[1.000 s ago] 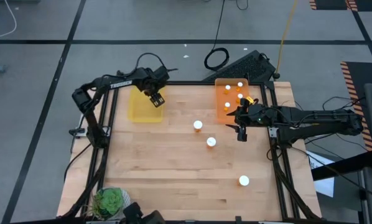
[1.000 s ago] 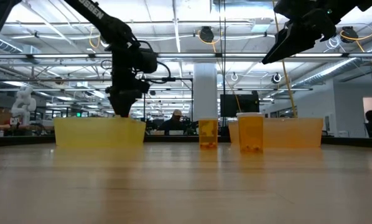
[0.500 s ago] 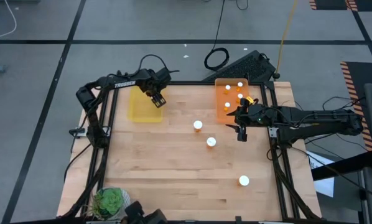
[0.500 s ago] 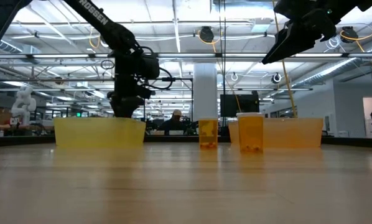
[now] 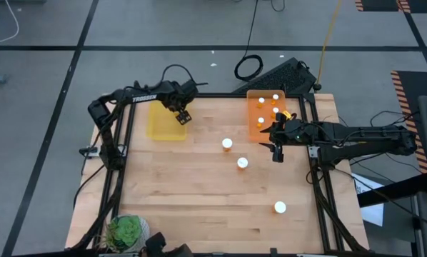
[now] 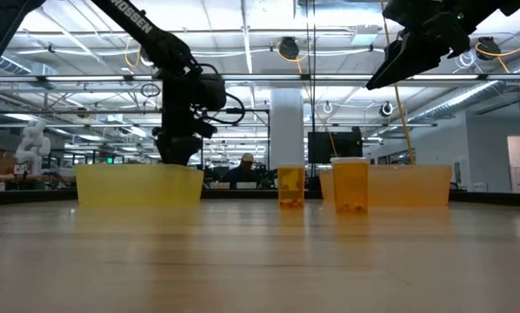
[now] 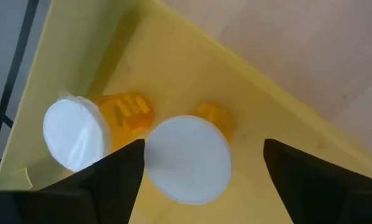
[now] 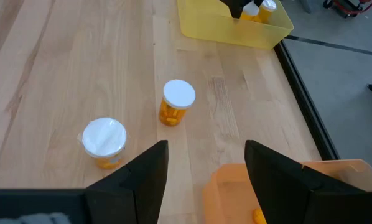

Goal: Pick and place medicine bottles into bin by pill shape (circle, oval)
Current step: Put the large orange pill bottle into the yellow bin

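**Left arm shifts over the yellow tray, right arm holds by the orange one**

Since a second ago the left gripper [image 5: 183, 116] has drifted slightly toward the far right part of the yellow tray [image 5: 158, 127], and in the low view its wrist has turned a little; the right arm has not moved. The left gripper hangs above the tray with its fingers [image 7: 105, 180] spread wide and a white-capped bottle between them. Its wrist view looks down into a corner of the tray, where two medicine bottles stand close together: one white cap [image 7: 76, 132] near the tray wall and a second cap [image 7: 189, 158] just beside it, orange bodies showing under both.

The right gripper [image 5: 275, 150] hovers above the wood just beside the near edge of the orange tray [image 5: 256, 128], fingers [image 8: 142, 180] parted and empty. Four white-capped bottles [image 5: 275, 98] stand inside the orange tray.

Three more bottles stand upright on the wooden table [image 5: 199, 193]. One [image 5: 227, 144] is near the table's middle, left of the right gripper. Another [image 5: 242, 163] stands near it, a little closer to the front. The third [image 5: 279, 208] stands well apart, toward the front right. From the low view, two of these loose bottles [image 6: 350, 184] show between the two trays, pills visible at their bottoms
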Controlling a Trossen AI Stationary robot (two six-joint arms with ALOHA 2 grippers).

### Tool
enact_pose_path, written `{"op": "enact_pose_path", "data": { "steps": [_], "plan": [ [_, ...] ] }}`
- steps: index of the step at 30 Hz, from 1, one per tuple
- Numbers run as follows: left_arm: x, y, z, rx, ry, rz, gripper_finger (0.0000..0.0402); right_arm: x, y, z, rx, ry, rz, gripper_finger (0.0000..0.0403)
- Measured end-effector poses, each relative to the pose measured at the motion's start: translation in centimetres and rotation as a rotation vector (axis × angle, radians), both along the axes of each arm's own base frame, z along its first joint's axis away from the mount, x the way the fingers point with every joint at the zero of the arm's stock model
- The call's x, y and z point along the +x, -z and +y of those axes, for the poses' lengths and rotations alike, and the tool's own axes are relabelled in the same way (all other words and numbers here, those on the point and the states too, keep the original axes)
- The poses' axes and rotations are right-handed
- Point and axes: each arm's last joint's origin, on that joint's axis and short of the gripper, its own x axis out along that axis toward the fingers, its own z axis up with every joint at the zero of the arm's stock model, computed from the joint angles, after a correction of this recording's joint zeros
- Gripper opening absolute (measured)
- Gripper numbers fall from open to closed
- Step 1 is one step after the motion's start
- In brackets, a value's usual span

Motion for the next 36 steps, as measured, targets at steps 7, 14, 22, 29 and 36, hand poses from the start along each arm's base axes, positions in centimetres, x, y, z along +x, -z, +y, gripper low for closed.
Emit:
{"op": "enact_pose_path", "data": {
  "steps": [7, 14, 22, 29, 36],
  "plan": [
    [0.2, -2.1, -1.2, 0.065, 0.024, -0.033, 0.0325, 0.0, 0.0, 0.0, 0.000, 0.000, 0.000, 0.0208],
    [-0.7, -6.5, -2.9, 0.167, 0.020, -0.146, 0.0311, 0.0, 0.0, 0.0, 0.000, 0.000, 0.000, 0.0208],
    [0.6, -9.2, -6.2, 0.240, 0.096, -0.290, 0.0310, 0.0, 0.0, 0.0, 0.000, 0.001, 0.000, 0.0208],
    [3.0, -9.7, -9.4, 0.266, 0.213, -0.399, 0.0310, 0.0, 0.0, 0.0, 0.000, 0.001, 0.000, 0.0208],
    [5.0, -10.9, -12.0, 0.203, 0.291, -0.520, 0.0310, 0.0, 0.0, 0.0, 0.000, 0.000, 0.000, 0.0208]
  ]
}}
